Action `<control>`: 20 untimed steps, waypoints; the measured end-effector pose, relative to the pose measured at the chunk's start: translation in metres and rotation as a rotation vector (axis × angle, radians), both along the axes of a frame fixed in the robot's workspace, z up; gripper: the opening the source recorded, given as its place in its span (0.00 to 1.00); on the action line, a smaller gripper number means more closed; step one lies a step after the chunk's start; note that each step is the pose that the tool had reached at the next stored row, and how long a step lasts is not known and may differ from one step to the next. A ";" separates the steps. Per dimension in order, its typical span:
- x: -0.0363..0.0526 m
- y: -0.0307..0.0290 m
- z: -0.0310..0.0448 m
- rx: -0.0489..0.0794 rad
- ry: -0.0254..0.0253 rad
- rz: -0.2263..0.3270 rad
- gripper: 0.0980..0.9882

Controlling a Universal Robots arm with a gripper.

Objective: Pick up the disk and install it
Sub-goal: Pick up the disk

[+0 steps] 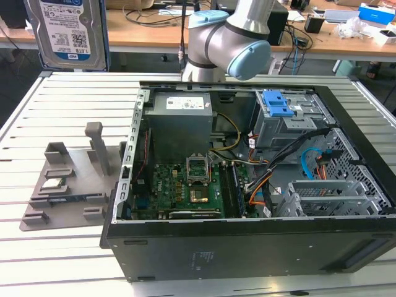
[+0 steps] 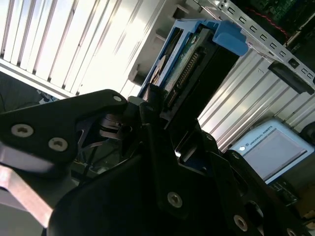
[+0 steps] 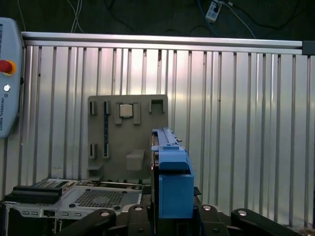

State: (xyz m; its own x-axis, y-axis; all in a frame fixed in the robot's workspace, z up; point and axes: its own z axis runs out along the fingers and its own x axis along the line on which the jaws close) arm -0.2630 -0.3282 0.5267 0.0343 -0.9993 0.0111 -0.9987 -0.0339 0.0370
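Slatted table [image 1: 55, 260] | disk [image 1: 68, 31] aloft over its corner, exterior view's left | gripper [image 3: 172, 214] jaws clamped on disk | risk: any tilt may snag carrier on drive cage [image 1: 281, 120] rim, loosening grip

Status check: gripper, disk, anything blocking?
Gripper shut on the disk. Disk held up, upright, at the exterior view's left, outside the computer case, not installed. Loose cables lie beside the drive cage.
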 end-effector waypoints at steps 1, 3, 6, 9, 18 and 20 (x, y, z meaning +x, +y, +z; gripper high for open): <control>0.0033 0.0000 0.0000 0.000 -0.0001 0.000 0.30; 0.0149 0.0000 0.0000 0.000 0.0000 0.000 0.30; 0.0264 0.0000 0.0000 0.000 0.0000 0.000 0.30; 0.0389 0.0000 0.0000 0.000 0.0000 0.000 0.30; 0.0645 0.0000 0.0000 0.000 0.0000 0.000 0.30; 0.0712 0.0000 0.0000 0.000 -0.0001 0.000 0.30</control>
State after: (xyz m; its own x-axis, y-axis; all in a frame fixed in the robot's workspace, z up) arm -0.1919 -0.3282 0.5267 0.0343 -0.9993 0.0111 -0.9987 -0.0339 0.0370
